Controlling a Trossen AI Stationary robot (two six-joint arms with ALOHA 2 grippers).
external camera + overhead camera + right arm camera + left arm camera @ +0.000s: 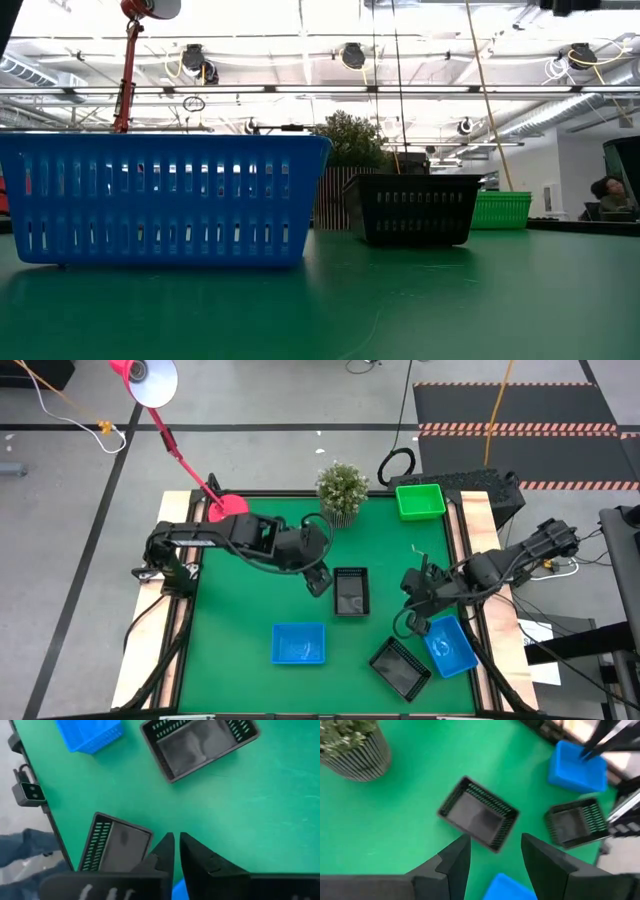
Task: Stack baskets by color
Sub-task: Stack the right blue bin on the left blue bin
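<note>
We judge the sorting partly done. On the green desk (230, 660) the high view shows a green basket (420, 501) at the far right corner (whether others are nested inside it, we cannot tell), a black basket (350, 591) at the middle, a second black basket (400, 667) near the front right, a blue basket (299, 643) at the front centre, and another blue basket (448, 645) by the right edge. The two blues and the two blacks lie apart, so both colours are left to stack.

The left gripper (318, 582) hangs just beside the middle black basket, fingers about half open and empty. The right gripper (412, 622) hovers at the edge of the right-hand blue basket, fingers nearly together with only a slit between them; we see nothing held.

We can read no brands, labels or writing anywhere.
</note>
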